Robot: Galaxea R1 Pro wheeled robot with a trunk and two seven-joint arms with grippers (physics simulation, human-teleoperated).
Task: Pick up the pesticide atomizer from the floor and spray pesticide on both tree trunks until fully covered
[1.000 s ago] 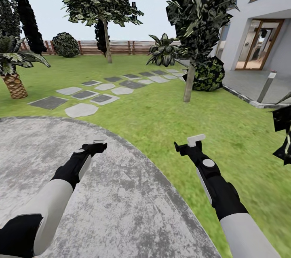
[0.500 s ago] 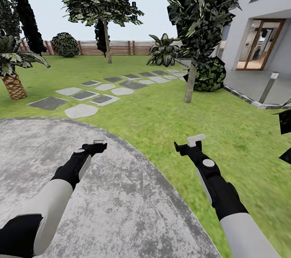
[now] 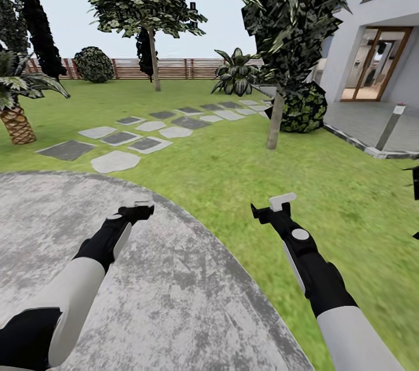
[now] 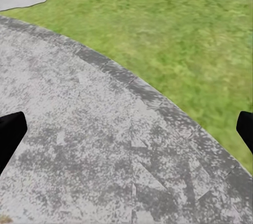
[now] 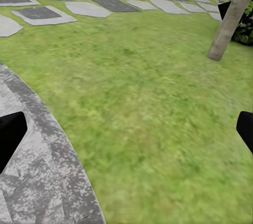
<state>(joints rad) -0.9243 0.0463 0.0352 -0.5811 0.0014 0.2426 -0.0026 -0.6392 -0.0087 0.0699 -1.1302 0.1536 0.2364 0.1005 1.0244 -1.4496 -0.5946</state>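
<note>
Both black grippers, left (image 3: 141, 207) and right (image 3: 273, 206), spread empty; atomizer unseen; nearer pale grey-tan trunk (image 3: 274, 121) ahead; risk: overshooting it unarmed.

The floor (image 3: 233, 173) is blurry green grass with yellowish patches. The round paved pad (image 3: 116, 278) is mottled grey and white with a darker grey rim. Stepping stones (image 3: 119, 137) alternate dark grey and pale grey. Both tree trunks (image 3: 274, 121) are pale grey-tan under green-and-white leaves. The fence (image 3: 174, 68) is reddish-brown, the house (image 3: 349, 51) white. Both arms (image 3: 314, 266) are black and white
</note>
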